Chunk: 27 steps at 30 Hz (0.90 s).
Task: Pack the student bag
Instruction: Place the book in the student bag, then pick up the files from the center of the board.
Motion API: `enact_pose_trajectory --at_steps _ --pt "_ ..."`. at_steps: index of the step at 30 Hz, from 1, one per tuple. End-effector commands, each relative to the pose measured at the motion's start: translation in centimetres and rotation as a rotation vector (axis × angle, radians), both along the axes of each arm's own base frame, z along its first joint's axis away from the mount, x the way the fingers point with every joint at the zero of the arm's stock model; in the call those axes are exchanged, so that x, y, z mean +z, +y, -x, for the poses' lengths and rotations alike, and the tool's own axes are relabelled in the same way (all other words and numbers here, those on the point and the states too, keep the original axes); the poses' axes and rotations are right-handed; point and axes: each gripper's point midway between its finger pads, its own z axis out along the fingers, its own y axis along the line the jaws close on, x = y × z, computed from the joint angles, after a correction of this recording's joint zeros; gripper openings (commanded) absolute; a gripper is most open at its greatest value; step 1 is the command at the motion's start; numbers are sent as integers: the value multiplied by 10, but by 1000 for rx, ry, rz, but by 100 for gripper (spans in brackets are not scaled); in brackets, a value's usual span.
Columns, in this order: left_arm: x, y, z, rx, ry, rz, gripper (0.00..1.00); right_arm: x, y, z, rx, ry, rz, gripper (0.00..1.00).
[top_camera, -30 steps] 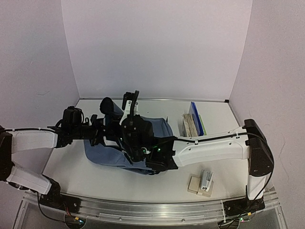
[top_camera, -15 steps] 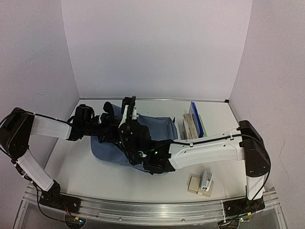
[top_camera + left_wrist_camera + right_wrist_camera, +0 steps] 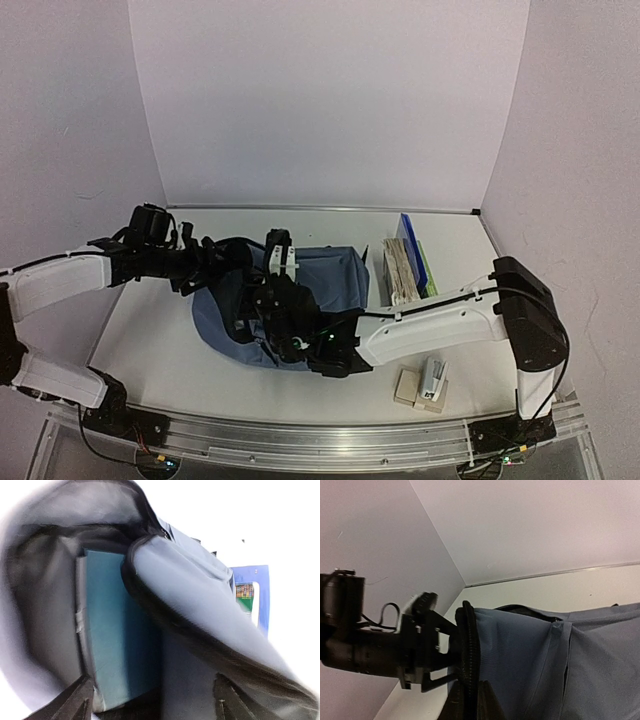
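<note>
The slate-blue student bag (image 3: pixel 325 285) lies on its side mid-table, its mouth facing left. My left gripper (image 3: pixel 232 264) sits at that mouth, open. In the left wrist view its dark fingers (image 3: pixel 75 704) stand wide apart at the bottom edge, looking into the bag's grey interior (image 3: pixel 45 580). A teal book (image 3: pixel 117 640) stands inside against the back. My right gripper (image 3: pixel 472 707) is closed on the bag's black zipper rim (image 3: pixel 469 650), holding the mouth up. The left gripper (image 3: pixel 427 650) shows there just left of the rim.
A row of upright books (image 3: pixel 402 268) with a blue one (image 3: pixel 413 248) stands right of the bag. A small white-and-blue gadget on tan blocks (image 3: pixel 428 382) lies near the front right. Walls close in at the back and on both sides.
The left jaws have sprung from nearly shut to wide open at the bag's mouth, and the left arm has shifted. The bag's raised flap has sunk lower. The right fingers have eased slightly on the rim.
</note>
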Motion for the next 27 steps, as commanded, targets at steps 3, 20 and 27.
enact_pose_trajectory --at_steps 3,20,27 --pt "36 58 27 121 -69 -166 97 23 -19 9 19 7 -29 66" --pt "80 57 28 80 -163 -60 100 44 -208 -61 -167 190 449 91" --pt "72 51 25 59 -142 -32 100 21 -309 -105 -254 349 423 86"
